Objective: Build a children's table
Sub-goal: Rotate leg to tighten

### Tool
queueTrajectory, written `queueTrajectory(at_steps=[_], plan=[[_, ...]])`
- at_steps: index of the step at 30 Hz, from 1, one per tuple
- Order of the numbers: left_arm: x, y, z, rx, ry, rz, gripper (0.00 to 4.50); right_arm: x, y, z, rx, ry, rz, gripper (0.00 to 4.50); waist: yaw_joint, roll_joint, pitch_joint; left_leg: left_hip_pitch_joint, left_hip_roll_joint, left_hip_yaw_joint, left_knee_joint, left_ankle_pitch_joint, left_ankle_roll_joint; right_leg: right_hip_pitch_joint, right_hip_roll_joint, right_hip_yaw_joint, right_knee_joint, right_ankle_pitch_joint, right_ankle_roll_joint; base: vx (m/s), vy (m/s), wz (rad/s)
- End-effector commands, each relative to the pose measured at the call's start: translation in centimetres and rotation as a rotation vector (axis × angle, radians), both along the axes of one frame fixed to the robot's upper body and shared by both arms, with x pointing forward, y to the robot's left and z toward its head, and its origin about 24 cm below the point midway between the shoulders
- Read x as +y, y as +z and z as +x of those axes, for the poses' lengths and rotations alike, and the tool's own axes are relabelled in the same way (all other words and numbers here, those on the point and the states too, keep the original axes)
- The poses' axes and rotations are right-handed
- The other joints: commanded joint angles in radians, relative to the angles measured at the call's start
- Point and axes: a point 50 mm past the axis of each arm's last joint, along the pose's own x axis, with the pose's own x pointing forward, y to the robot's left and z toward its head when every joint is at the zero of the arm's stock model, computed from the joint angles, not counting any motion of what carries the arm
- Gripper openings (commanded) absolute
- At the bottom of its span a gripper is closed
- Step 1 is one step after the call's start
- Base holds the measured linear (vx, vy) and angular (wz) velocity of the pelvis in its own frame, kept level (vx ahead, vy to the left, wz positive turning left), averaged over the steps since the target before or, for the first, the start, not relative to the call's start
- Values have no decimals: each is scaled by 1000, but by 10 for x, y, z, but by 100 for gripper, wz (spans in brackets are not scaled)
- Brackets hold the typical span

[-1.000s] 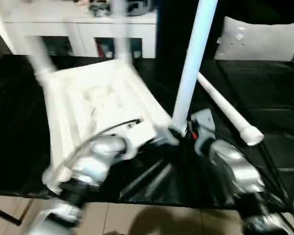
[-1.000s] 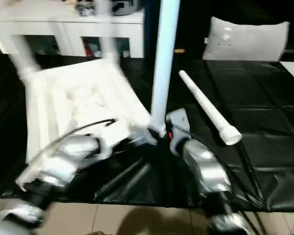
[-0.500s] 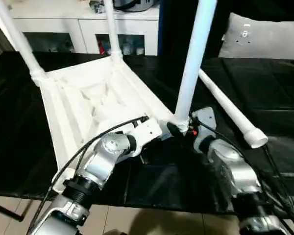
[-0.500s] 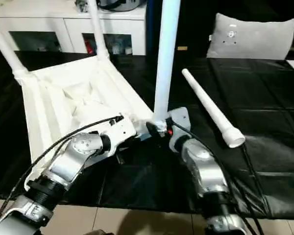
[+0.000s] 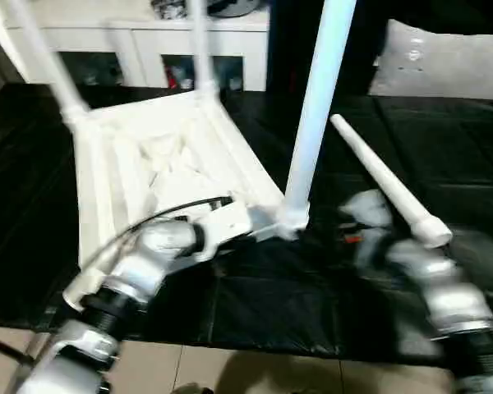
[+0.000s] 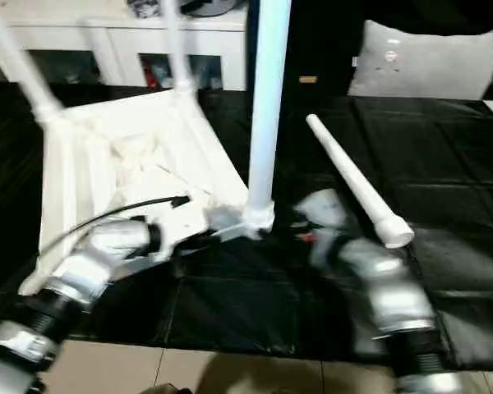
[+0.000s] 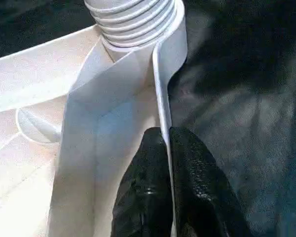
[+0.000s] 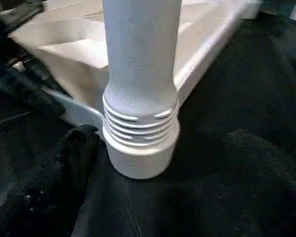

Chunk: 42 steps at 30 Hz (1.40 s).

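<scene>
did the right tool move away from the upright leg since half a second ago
Yes. The right tool has pulled back from the base of the upright leg toward the loose leg lying on the black mat, leaving a gap; its fingers now stand open.

1. Inverted white table top [image 6: 115,156] on black sheet [image 6: 444,164]; three legs fitted, nearest leg [image 6: 265,107] upright.
2. Loose leg [image 6: 353,179] lies beside.
3. Left claw [image 6: 222,220] at the near corner socket; right claw [image 6: 316,215] just beside the nearest leg.

You had the white top [image 5: 160,168] upside down, ribs showing, three legs [image 5: 312,115] standing in corner sockets; the fourth leg [image 5: 386,182] lay loose beside it.
</scene>
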Motion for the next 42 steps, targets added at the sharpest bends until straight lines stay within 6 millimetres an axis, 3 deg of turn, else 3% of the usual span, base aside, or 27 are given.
queueTrajectory(at_steps=[1, 10, 14, 22, 25, 33, 36, 37, 38, 40, 42], plan=[[-2, -3, -4, -5, -139, 93, 0, 4, 9, -2, -18, 116, -16, 442, 6, -14, -59, 12, 73, -27, -66, -190, 88, 42, -92, 48, -76, -135, -244, 0, 0, 0], [0, -2, -15, 65, -335, 111, 0, 9, 11, -3, 6, 296, -92, 442, 31, -10, -62, 17, 79, -24, -65, -171, 80, 38, -92, 46, -67, -112, -262, 0, 0, 0], [-2, 0, -18, 73, -386, 105, 0, 16, 9, -2, 69, 357, -45, 398, 46, -9, -64, 17, 82, -24, -64, -166, 77, 38, -94, 46, -61, -91, -268, 0, 0, 0], [-3, 2, -18, 68, -405, 99, 0, 19, 3, 0, 110, 386, -56, 336, 44, -9, -64, 16, 79, -25, -64, -179, 63, 39, -95, 45, -64, -122, -266, 0, 0, 0], [-4, 4, -19, 68, -414, 97, 0, 20, 3, 2, 119, 384, -36, 304, 45, -10, -66, 15, 80, -25, -63, -162, 67, 41, -94, 45, -59, -92, -269, 0, 0, 0], [-5, 5, -17, 57, -390, 90, 0, 23, 1, -3, 139, 399, 7, 275, 45, -10, -66, 15, 80, -25, -62, -154, 71, 42, -95, 44, -59, -94, -269, 0, 0, 0], [-4, 3, -14, 59, -306, 97, 0, 29, 1, -7, 146, 377, 74, 273, 47, -13, -66, 16, 81, -24, -62, -145, 77, 40, -95, 45, -58, -88, -270, 0, 0, 0], [-5, 1, -9, 51, -224, 97, 0, 36, 1, -7, 150, 320, 128, 272, 46, -8, -63, 18, 82, -25, -65, -158, 70, 37, -94, 45, -63, -117, -265, 0, 0, 0], [-7, 1, -7, 51, -177, 83, 0, 40, -1, -6, 147, 273, 133, 272, 45, -9, -61, 18, 82, -25, -66, -173, 64, 36, -94, 46, -66, -140, -261, 0, 0, 0], [-17, 1, -3, 53, -45, 24, 0, 51, -6, -1, 137, 134, 141, 272, 36, 1, -55, 19, 79, -29, -73, -227, 28, 34, -94, 45, -73, -225, -248, 0, 0, 0], [-27, 2, -1, 56, 33, -29, 0, 60, -9, 2, 131, 43, 164, 272, 23, -4, -50, 21, 71, -36, -79, -291, -15, 37, -100, 45, -86, -368, -204, 0, 0, 0]])
